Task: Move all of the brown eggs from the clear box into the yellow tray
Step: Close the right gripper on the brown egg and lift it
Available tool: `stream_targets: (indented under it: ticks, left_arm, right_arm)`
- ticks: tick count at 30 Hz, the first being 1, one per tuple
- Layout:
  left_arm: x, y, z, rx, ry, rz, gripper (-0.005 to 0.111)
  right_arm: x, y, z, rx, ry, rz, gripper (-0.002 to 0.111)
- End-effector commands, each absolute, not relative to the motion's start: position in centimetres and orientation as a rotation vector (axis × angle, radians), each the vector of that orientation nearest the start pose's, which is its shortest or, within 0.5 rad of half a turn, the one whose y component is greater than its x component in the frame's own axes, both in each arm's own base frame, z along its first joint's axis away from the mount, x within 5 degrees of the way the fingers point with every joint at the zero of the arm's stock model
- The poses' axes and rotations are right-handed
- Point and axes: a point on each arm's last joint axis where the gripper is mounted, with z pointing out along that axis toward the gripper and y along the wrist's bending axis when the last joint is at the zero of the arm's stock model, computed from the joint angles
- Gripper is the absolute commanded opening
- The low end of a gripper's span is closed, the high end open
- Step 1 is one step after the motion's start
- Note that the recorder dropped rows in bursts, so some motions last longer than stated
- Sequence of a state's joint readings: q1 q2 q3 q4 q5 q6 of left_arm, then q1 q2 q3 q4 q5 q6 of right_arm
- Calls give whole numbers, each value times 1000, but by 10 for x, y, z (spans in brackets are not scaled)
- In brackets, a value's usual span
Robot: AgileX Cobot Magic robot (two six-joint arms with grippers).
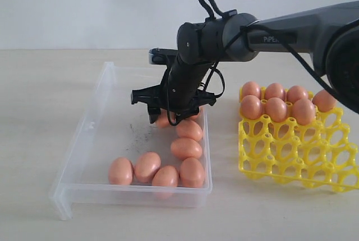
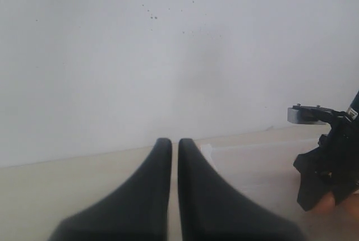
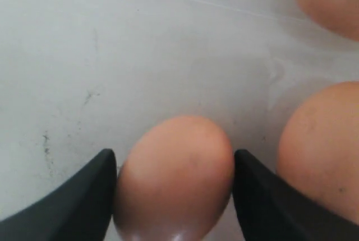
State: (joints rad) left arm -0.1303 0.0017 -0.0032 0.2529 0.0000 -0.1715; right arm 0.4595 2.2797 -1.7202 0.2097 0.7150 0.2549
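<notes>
At the near end of the shallow, transparent plastic clear box (image 1: 112, 195), four smooth orange-brown eggs (image 1: 147, 166) lie in a row against the front wall, touching one another. Behind them two more brown eggs (image 1: 186, 148) lie one beyond the other along the box's right wall. Dark specks mark the box floor to their left.

Just past these, the black right gripper (image 1: 168, 112) is down inside the box. The right wrist view shows its two dark fingers (image 3: 84, 196) open on either side of one egg (image 3: 174, 179), so it is not yet clamped on that egg, which sits low by the floor. A neighbouring egg (image 3: 320, 146) lies just beside it.

To the right of the box, apart from it, the bright yellow lattice tray (image 1: 297, 162) rests on the pale beige tabletop (image 1: 33, 112). Its near cups are bare; seven eggs (image 1: 276, 109) fill cups in its two far rows.

The left gripper (image 2: 174, 146) shows only in the left wrist view: its fingers (image 2: 151, 190) stand almost together with a thin slit between them and nothing held, above the tabletop and facing the white wall (image 2: 168, 39), with the right arm's gripper at the edge of that view.
</notes>
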Motion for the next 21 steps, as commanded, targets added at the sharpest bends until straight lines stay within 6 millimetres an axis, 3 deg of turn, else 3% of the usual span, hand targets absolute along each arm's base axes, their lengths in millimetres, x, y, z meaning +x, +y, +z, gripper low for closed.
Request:
stream_targets:
  ticks: [1,9,12,17,21]
  left_arm:
    - [56,-8,213,162,1475,-46,4]
    - [56,-8,213,162,1475,-46,4]
    - [56,-8,213,162,1475,-46,4]
    - [56,-8,213,162,1475,-46,4]
    - [56,-8,213,162,1475,-46,4]
  right_arm:
    - [426,226,133,-109,2793,404,55]
    - [428,228,134,-81,2761,414,54]
    - [427,227,134,-85,2773,408,42]
    - [430,227,135,-112,2733,399,2]
    - [433,230,137,-289,2662,369,0]
